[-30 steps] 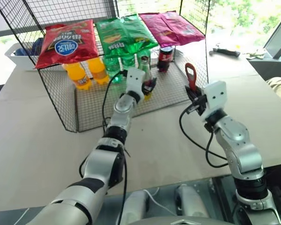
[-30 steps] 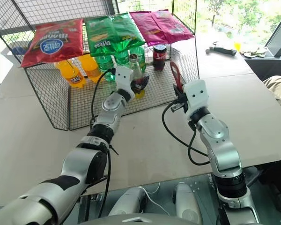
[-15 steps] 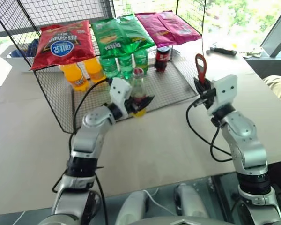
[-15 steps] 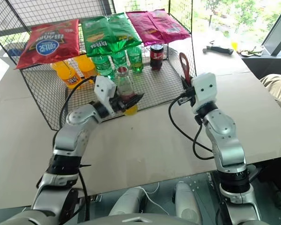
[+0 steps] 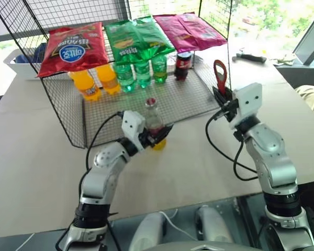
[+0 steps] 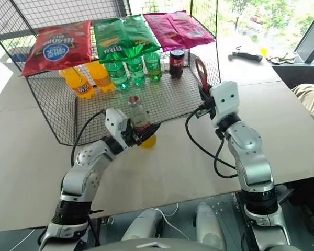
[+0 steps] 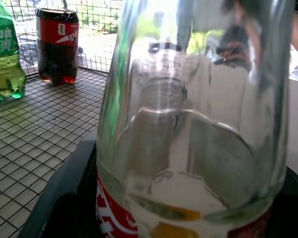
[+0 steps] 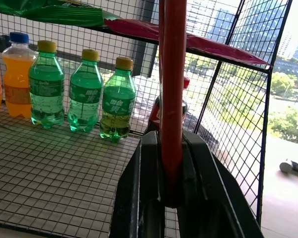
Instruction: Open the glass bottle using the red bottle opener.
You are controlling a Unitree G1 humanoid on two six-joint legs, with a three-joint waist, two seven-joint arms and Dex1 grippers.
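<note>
Left gripper [image 5: 156, 137], forearm near level, clamps the upright glass bottle [image 5: 153, 121] just above the worktop [image 5: 36, 157], at the wire rack's [image 5: 68, 104] 6 o'clock edge. Right gripper [image 5: 222, 98], raised at 3 o'clock, pinches the red bottle opener [image 5: 220, 73] upright.

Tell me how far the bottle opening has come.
Done: the left pincer holds the bottle upright at the rack's front edge, and the right pincer grips the opener, ring end up. Left: the cap is still on; the opener stands well apart from it.
</note>
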